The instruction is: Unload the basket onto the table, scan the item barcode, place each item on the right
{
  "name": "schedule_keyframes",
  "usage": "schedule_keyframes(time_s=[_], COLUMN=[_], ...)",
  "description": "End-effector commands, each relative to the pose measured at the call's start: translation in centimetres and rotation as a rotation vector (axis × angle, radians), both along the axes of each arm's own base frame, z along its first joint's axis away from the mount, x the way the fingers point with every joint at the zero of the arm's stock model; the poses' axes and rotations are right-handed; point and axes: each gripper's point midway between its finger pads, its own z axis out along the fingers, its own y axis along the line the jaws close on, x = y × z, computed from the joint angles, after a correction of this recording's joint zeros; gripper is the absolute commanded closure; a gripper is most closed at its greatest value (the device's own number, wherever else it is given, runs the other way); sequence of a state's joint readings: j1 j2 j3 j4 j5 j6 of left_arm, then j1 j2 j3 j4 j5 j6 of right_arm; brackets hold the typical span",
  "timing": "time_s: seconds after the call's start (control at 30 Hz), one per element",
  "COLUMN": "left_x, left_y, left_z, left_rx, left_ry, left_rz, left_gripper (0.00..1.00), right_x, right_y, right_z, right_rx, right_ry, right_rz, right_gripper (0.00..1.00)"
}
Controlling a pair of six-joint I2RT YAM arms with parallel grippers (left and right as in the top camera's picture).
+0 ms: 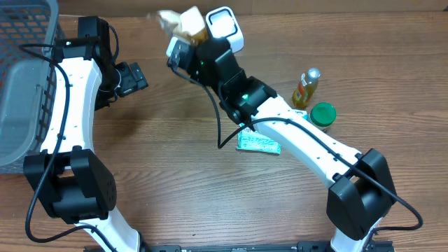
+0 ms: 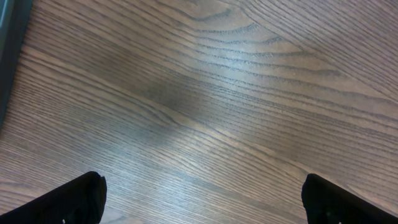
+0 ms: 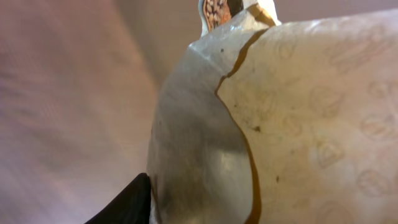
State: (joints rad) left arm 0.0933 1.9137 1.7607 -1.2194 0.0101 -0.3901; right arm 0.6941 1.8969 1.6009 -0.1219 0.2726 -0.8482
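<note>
In right tool (image 1: 198, 40), beige pouch (image 1: 183, 23)

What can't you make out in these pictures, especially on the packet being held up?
Barcode on the pale packet: overhead it is too small and blurred; the right wrist view is too close and shows only wrapper.
Print on the teal packet: overhead, partly under the right arm and too small to read.
Label on the amber bottle: overhead, too small.
Left side of the basket: overhead, cut off by the left edge.

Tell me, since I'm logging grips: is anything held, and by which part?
The right gripper holds the cream snack packet near one end, exact spot hidden. The left gripper is open, empty.
</note>
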Motion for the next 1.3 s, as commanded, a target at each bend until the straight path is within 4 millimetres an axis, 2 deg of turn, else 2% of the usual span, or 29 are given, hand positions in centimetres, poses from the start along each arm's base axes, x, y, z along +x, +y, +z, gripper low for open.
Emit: schedule_keyframes(time_s=[0.0, 0.1, 0.3, 0.53, 0.87, 1.13, 1.27], left_x=[0.4, 0.4, 0.4, 0.4, 0.4, 0.4, 0.4], left_y=[0.4, 0.4, 0.4, 0.4, 0.4, 0.4, 0.4], left_z=[0.8, 0.8, 0.8, 0.8, 0.8, 0.8, 0.8], left_rx=[0.016, 0.016, 0.016, 0.016, 0.016, 0.016, 0.016], left_ry=[-0.025, -0.025, -0.025, -0.025, -0.025, -0.025, -0.025], left_rz=[0.003, 0.004, 0.004, 0.004, 0.004, 0.003, 0.003], left_gripper=[0.01, 0.0, 0.01, 0.01, 0.0, 0.0, 0.01], right_x=[2.3, 4.5, 8.5, 11.4, 12.4, 12.1, 11.9], right_y=[-3.1, -4.5, -6.6, -7.3, -7.0, -7.0, -7.1], right_z=[3.8, 3.7, 1.0, -2.3, -7.3, -10.2, -11.0], right_rx=[-0.052, -0.066, -0.114, -0.102, -0.253, -0.3, -0.307], right_ry=[-0.139, -0.19, -0.251, -0.298, -0.281, -0.204, -0.171], right_rz=[-0.071, -0.097, -0.144, -0.171, -0.127, -0.092, -0.091], right_gripper=[0.96, 0.96, 0.96, 0.96, 0.96, 0.96, 0.96])
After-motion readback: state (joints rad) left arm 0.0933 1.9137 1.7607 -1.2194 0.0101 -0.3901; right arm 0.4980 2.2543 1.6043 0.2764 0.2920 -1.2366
